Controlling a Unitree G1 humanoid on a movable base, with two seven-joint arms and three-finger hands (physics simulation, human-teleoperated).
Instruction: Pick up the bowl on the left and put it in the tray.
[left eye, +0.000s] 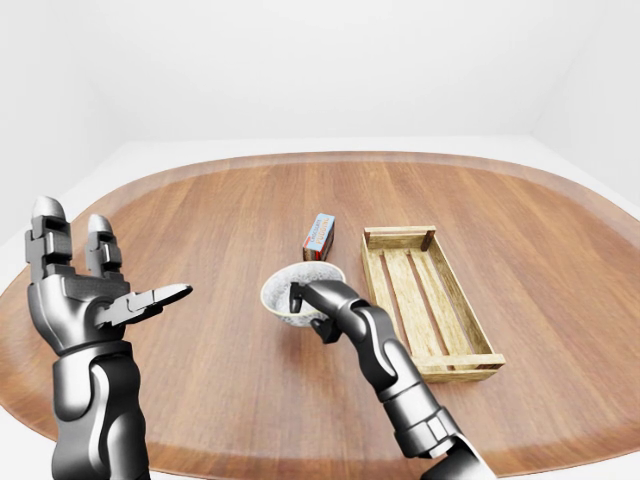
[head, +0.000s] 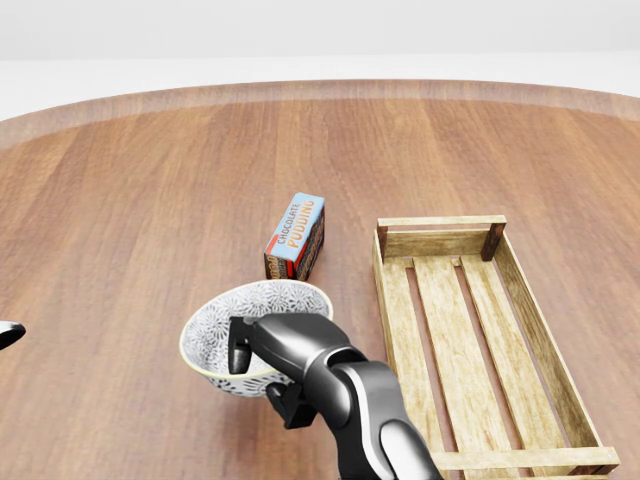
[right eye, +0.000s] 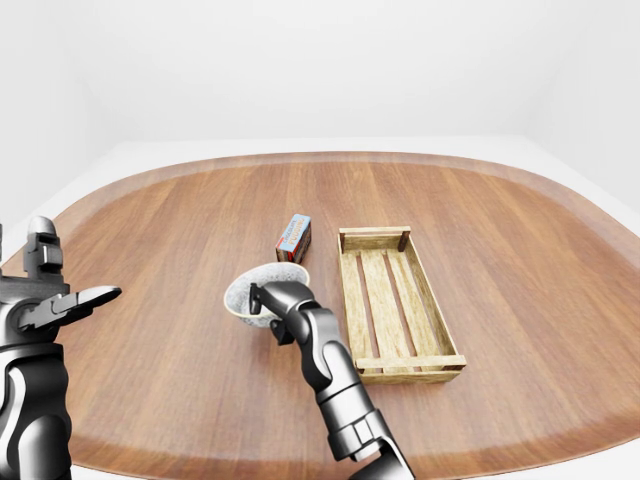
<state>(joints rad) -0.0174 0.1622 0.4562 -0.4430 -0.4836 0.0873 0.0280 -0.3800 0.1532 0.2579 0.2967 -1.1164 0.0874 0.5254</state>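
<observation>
Right hand (head: 292, 368) has the bowl (head: 255, 312) clamped by its rim, and the bowl is tipped. In the head view, the tray (head: 455, 330) sits at its three o'clock and the box (head: 297, 245) at one. Left hand (left eye: 80, 305) is open, fingers spread, well off at nine o'clock.

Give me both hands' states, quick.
Left hand: open, holding nothing.
Right hand: closed on the rim of the bowl.
</observation>
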